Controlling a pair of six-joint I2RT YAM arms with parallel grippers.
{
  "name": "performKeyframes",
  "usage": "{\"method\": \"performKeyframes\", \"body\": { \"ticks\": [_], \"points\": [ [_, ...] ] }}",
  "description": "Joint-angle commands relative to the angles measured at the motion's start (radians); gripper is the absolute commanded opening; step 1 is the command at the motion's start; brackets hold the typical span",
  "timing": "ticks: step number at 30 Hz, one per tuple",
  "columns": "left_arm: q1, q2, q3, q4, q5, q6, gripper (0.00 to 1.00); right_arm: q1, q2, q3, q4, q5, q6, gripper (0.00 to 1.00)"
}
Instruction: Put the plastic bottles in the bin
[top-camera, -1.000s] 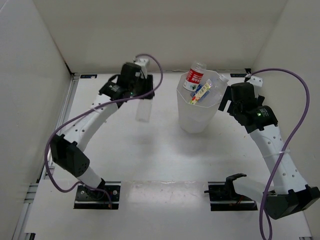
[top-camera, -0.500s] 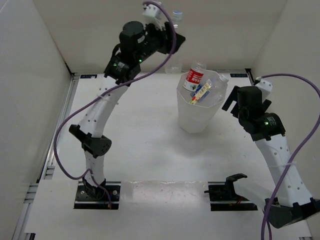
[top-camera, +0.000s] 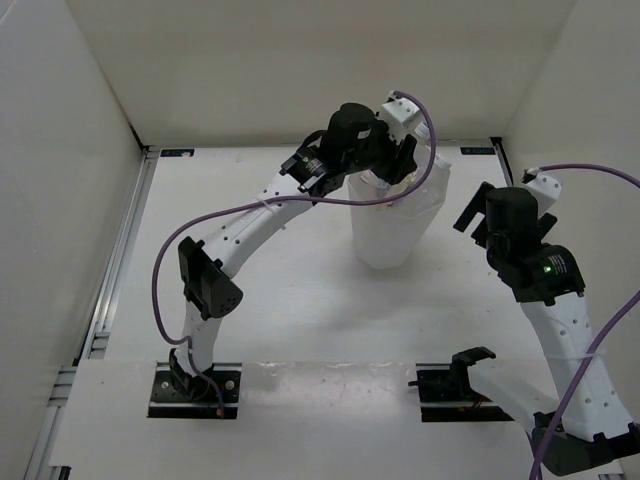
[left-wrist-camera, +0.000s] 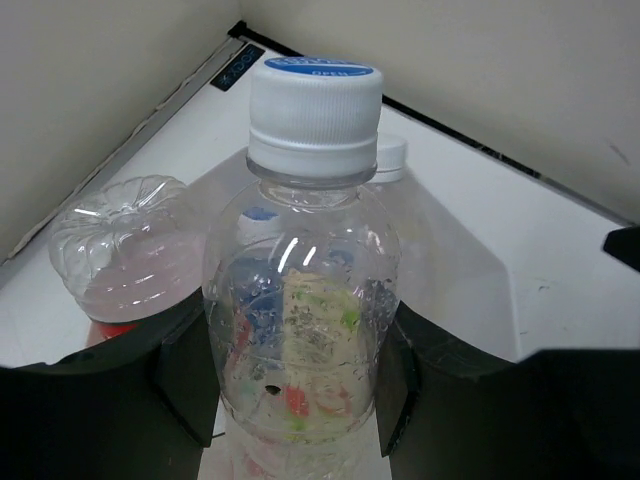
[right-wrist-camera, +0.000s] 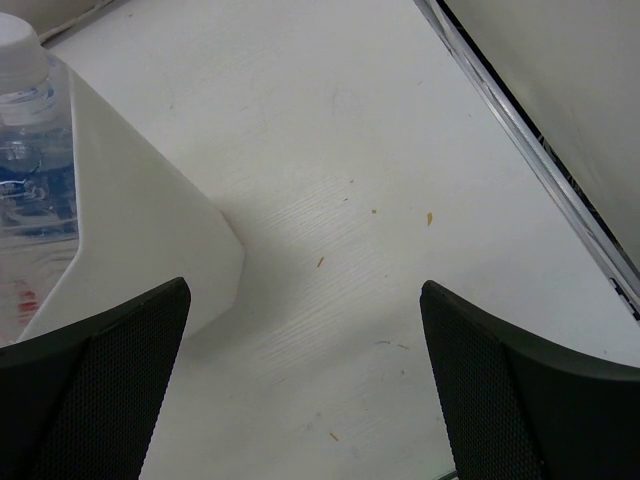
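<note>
My left gripper (left-wrist-camera: 300, 375) is shut on a clear plastic bottle (left-wrist-camera: 310, 290) with a white cap, held upright over the mouth of the white bin (top-camera: 395, 230). In the left wrist view, a clear bottle's base (left-wrist-camera: 120, 240) with red under it lies below on the left. A second white cap (left-wrist-camera: 390, 155) shows behind the held bottle. From the top, the left arm hides the bin's mouth. My right gripper (right-wrist-camera: 305, 370) stands open and empty to the right of the bin wall (right-wrist-camera: 130, 220), above bare table. A blue-labelled bottle (right-wrist-camera: 25, 130) pokes up inside the bin.
White walls close in the table at the back and both sides. A metal rail (right-wrist-camera: 540, 170) runs along the table's right edge, close to the right gripper (top-camera: 497, 200). Purple cables loop from both arms.
The left arm has swung the bottle from high at the back wall rightward to over the bin. The right arm has drawn back slightly toward the near right.
</note>
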Motion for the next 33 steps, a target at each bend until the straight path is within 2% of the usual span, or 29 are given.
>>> {"method": "performKeyframes", "body": {
  "ticks": [1, 3, 4, 5, 11, 15, 19, 21, 24, 28, 31, 32, 33],
  "points": [
    [-0.003, -0.057, -0.027, 0.004, 0.004, 0.048, 0.41, -0.005, -0.012, -0.005, 0.004, 0.027, 0.008, 0.99],
    [-0.012, -0.057, -0.027, 0.004, -0.014, 0.060, 0.66, -0.005, -0.012, -0.005, 0.004, 0.027, 0.008, 0.99],
    [-0.023, -0.057, -0.027, 0.004, -0.038, 0.072, 0.92, -0.005, -0.012, -0.005, 0.004, 0.027, 0.008, 0.99],
    [-0.023, -0.068, -0.018, 0.004, -0.057, 0.072, 1.00, -0.005, -0.012, -0.005, 0.004, 0.027, -0.001, 0.99],
    [-0.023, -0.143, 0.010, 0.004, -0.118, 0.083, 1.00, -0.005, -0.003, 0.005, 0.004, 0.014, -0.001, 0.99],
    [-0.032, -0.208, 0.010, 0.004, -0.138, 0.170, 1.00, -0.005, 0.024, 0.014, 0.004, -0.042, -0.010, 0.99],
    [-0.023, -0.279, 0.046, 0.004, -0.293, 0.296, 1.00, -0.014, 0.101, 0.034, -0.018, -0.042, -0.010, 0.99],
    [0.005, -0.316, 0.010, 0.004, -0.397, 0.338, 1.00, -0.028, 0.150, 0.067, -0.054, -0.052, -0.010, 0.99],
    [0.127, -0.414, -0.163, 0.004, -0.503, 0.315, 1.00, -0.083, 0.207, 0.115, -0.096, -0.080, -0.001, 0.99],
    [0.359, -0.568, -0.526, 0.004, -0.540, 0.258, 1.00, -0.179, 0.239, 0.140, -0.130, -0.091, -0.007, 0.99],
    [0.481, -0.700, -0.704, 0.004, -0.516, 0.227, 1.00, -0.267, 0.239, 0.107, -0.121, -0.129, -0.031, 0.99],
    [0.505, -0.774, -0.827, 0.004, -0.516, 0.208, 1.00, -0.306, 0.239, 0.095, -0.110, -0.156, -0.031, 0.99],
    [0.528, -0.810, -0.887, 0.004, -0.488, 0.191, 1.00, -0.325, 0.248, 0.060, -0.092, -0.175, -0.047, 0.99]
  ]
}}
